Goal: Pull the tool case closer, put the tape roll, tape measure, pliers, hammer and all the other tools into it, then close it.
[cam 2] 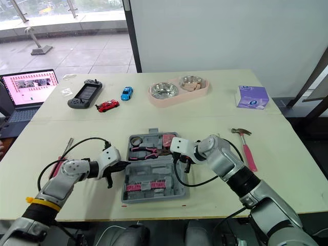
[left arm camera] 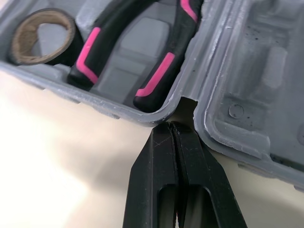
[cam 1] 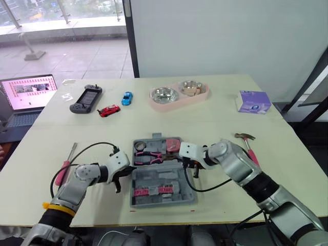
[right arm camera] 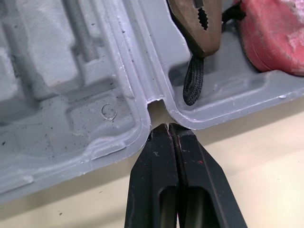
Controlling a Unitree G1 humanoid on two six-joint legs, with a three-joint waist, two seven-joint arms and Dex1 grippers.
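Observation:
The grey tool case (cam 1: 160,190) lies open at the table's front centre. Its far half holds the tape roll (left arm camera: 40,35), the pink-and-black pliers (left arm camera: 164,71) and the red tape measure (right arm camera: 270,33). My left gripper (left arm camera: 172,127) is shut, with its tips at the hinge notch on the case's left edge. My right gripper (right arm camera: 168,128) is shut too, with its tips at the hinge notch on the right edge. The hammer (cam 1: 249,144) lies on the table to the right of the case. A pink-handled screwdriver (cam 1: 65,167) lies to the left of it.
Along the far side of the table are a laptop (cam 1: 28,93), a game controller (cam 1: 86,99), a red toy car (cam 1: 108,110), a blue toy car (cam 1: 126,97), a pink double bowl (cam 1: 179,94) and a purple box (cam 1: 253,101).

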